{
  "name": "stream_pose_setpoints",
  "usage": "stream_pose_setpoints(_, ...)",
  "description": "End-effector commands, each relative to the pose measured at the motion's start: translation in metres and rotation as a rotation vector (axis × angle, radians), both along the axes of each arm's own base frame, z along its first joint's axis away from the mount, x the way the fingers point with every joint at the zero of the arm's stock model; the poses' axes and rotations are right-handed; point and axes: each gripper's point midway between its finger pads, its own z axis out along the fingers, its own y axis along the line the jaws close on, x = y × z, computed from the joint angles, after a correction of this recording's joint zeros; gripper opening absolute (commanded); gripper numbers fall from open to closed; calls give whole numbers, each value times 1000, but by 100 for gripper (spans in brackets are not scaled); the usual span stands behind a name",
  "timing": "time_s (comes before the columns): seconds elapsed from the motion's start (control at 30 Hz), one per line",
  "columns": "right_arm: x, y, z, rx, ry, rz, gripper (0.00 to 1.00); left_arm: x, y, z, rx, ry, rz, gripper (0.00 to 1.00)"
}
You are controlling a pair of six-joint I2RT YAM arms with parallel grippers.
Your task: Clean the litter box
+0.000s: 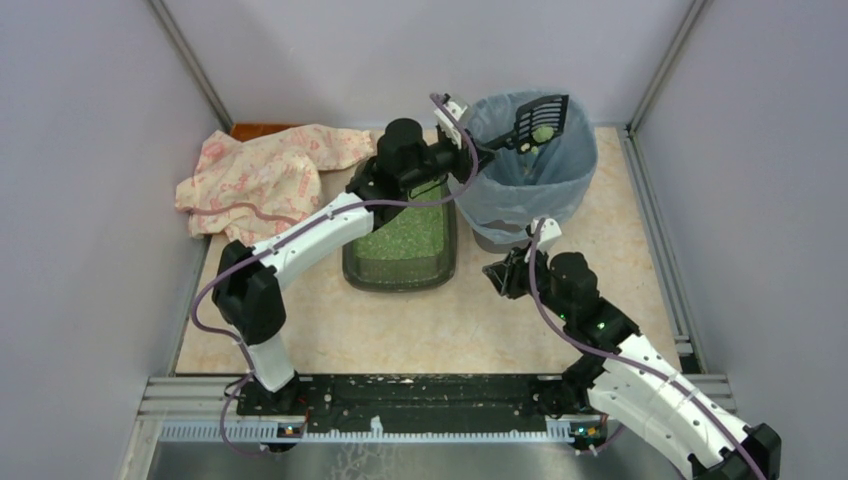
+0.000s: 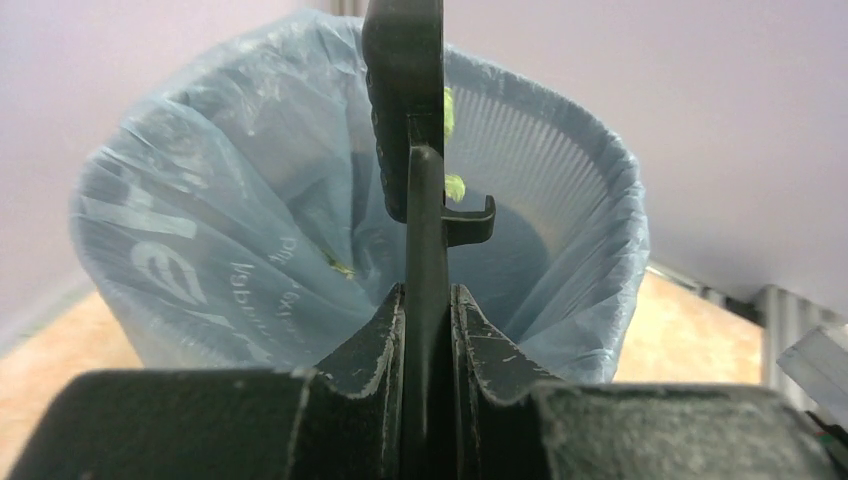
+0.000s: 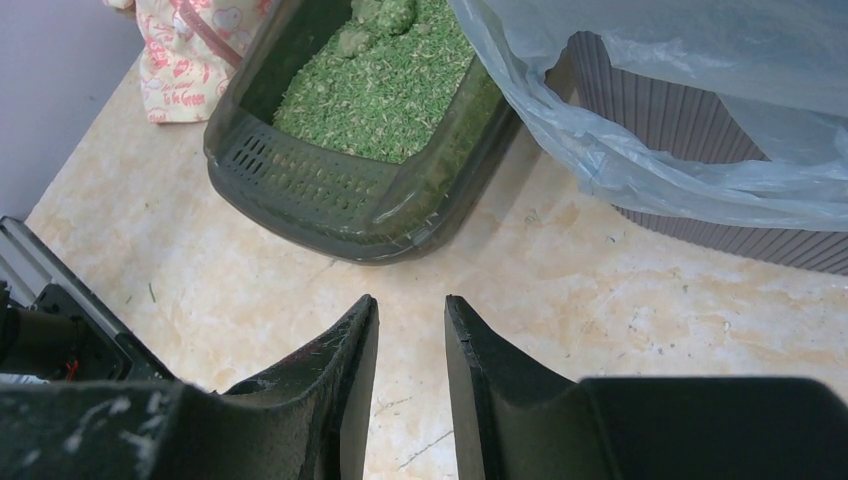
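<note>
The shallow dark grey-green rectangular plastic litter box (image 1: 400,272) sits on the beige marbled table (image 1: 470,325), in the middle and slightly left. Its long side runs away from the arm bases. Green granular litter (image 1: 408,235) fills it, heaped into clumps towards the far end in the right wrist view. Just beside its right edge stands the tall round ribbed grey bin (image 1: 500,236) lined with a blue-grey plastic bag (image 1: 560,165). The loose bag hangs over the tray's far right corner.

The left arm reaches across the far end of the tray. The left gripper (image 1: 497,148) is clamped tight on the handle of a small black slotted plastic scoop (image 1: 545,115) – the wrist view shows both fingers (image 2: 385,330) pressed flat against the thin handle. The scoop is held above the bin's open mouth with a pale green clump (image 1: 541,132) lying in it.

The right gripper (image 1: 505,275) hangs low over bare table, near the bin's near side – its claw stands apart, with nothing between the fingers (image 3: 350,360).

A crumpled cream cloth with pink print (image 1: 260,175) lies at the far left, beside the tray.
</note>
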Motion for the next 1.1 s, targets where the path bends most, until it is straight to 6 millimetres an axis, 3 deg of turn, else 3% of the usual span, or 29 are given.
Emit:
stream_pose_setpoints(0.0, 7, 2, 11, 21, -40, -9, 31, 5, 18, 43, 55, -311, 154, 0)
stream_pose_setpoints(0.33, 10, 6, 8, 22, -31, -2, 31, 3, 28, 39, 232, -540, 305, 0)
stream_pose_setpoints(0.5, 11, 7, 5, 17, -23, -3, 31, -15, 28, 46, 252, -676, 328, 0)
stream_pose_setpoints(0.67, 11, 6, 4, 13, -20, -7, 31, -25, 19, 38, 379, -809, 392, 0)
stream_pose_setpoints(0.87, 11, 8, 3, 19, -15, 0, 31, -27, 15, 29, 403, -824, 407, 0)
stream_pose_setpoints(1.07, 11, 7, 3, 15, -13, -3, 32, -20, 24, 41, 322, -745, 469, 0)
